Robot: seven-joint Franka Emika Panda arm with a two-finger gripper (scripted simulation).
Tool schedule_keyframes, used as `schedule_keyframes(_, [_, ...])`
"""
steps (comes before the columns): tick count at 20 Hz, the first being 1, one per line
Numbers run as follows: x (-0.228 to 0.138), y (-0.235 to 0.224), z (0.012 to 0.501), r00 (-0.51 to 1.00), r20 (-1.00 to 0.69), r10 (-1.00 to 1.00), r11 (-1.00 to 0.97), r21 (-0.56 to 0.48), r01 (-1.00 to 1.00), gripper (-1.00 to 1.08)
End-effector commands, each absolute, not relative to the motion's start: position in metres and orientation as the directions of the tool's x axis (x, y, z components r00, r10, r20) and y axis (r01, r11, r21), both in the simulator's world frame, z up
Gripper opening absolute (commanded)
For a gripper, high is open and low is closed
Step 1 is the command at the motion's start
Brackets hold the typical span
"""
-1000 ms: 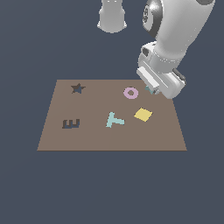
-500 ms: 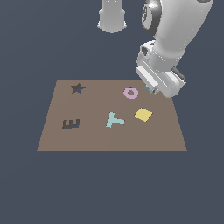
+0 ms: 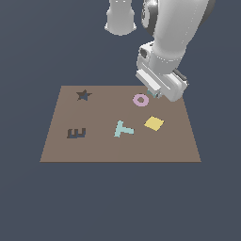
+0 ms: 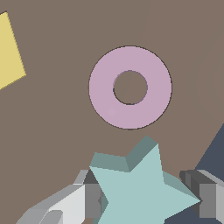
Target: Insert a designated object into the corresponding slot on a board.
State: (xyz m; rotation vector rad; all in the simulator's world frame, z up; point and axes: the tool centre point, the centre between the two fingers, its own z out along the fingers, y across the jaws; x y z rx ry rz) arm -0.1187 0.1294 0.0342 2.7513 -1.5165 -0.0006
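Note:
The light-teal star point(image 4: 140, 192) sits between my gripper's fingers in the wrist view, and the gripper point(image 4: 144, 196) is shut on it. In the exterior view the gripper point(image 3: 151, 93) hangs just above the brown board point(image 3: 94, 150) at its far right part, right beside the pink ring point(image 3: 140, 99). Only a sliver of the star shows there. The dark star-shaped slot point(image 3: 84, 95) is at the board's far left corner in the exterior view, well away from the gripper.
A dark E-shaped recess point(image 3: 76, 133) lies on the board's near left. A teal T piece point(image 3: 123, 128) and a yellow square point(image 3: 154, 123) lie mid-board. The pink ring point(image 4: 130, 87) and yellow square point(image 4: 8, 52) also show in the wrist view.
The hand has shifted slightly toward the exterior view's left and a little upward, with the star in its grip. The other pieces have not moved.

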Motion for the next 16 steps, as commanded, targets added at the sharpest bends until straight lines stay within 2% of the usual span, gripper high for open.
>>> schedule_keyframes(1, [-0.123,0.116,0.035,0.559,0.0,-0.829,-0.559,0.0,-0.829,-1.0])
schedule_keyframes(16, [-0.138,-0.004,0.037,0.753,0.0,-0.658,-0.753,-0.001,-0.658,-1.0])
